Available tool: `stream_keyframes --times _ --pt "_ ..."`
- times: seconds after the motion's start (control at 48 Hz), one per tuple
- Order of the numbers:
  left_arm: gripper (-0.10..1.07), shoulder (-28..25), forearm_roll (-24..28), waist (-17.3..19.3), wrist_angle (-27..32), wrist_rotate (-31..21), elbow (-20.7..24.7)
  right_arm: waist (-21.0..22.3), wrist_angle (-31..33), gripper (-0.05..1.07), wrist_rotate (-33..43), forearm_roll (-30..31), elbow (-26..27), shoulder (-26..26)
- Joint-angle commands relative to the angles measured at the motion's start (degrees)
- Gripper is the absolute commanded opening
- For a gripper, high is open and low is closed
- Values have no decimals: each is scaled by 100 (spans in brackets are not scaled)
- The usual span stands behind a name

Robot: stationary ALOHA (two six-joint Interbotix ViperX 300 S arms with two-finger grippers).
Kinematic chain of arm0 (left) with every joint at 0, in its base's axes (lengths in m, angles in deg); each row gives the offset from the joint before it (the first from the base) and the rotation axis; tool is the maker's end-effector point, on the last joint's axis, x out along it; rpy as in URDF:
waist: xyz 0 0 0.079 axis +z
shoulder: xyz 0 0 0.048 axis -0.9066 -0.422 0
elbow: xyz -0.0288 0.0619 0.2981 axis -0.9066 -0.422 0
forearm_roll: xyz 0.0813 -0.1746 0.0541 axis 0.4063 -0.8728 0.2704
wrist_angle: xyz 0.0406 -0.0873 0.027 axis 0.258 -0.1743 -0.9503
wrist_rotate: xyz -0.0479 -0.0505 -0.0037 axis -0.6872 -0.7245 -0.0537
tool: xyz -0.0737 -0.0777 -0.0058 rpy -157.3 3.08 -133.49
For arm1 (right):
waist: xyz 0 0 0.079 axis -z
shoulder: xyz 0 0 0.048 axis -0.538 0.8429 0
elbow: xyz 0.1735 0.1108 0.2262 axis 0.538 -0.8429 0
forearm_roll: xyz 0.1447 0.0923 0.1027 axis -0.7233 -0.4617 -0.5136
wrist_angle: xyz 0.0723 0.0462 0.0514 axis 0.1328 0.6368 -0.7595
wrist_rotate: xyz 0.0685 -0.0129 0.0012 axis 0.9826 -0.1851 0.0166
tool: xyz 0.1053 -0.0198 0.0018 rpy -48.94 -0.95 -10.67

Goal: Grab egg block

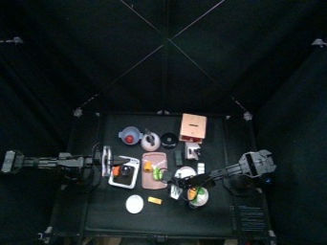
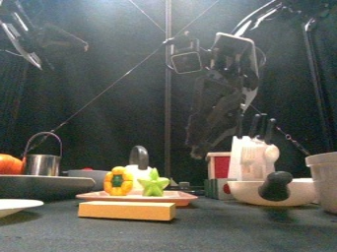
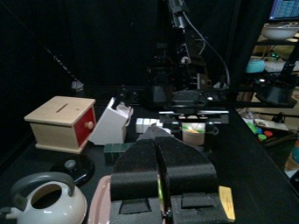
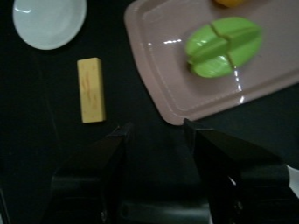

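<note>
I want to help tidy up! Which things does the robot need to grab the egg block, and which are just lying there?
For the job: yellow block, right gripper.
Just lying about: plate, pink tray, star fruit, kettle, wooden box, knife block.

top: overhead, far | front: table-level, near | wrists: close; all share pink tray [image 4: 176, 79]

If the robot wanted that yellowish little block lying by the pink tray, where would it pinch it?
Probably across its narrow width, near the middle, coming straight down from above. The yellow block is a long, thin bar lying flat on the table, apart from the pink tray, so its two long sides are free. The right pincer is open beside it.
</note>
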Motion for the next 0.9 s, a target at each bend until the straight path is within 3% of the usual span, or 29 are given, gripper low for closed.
stream_keyframes --times 0.0,0.333,0.875 --pt "1 -9 18 18 -44 9 70 -97 70 84 0 88 396 105" --pt "1 -9 9 18 -53 9 70 -255 352 84 -18 158 949 694" --pt "1 -9 18 18 -44 9 70 -316 624 83 -18 167 1371 1248"
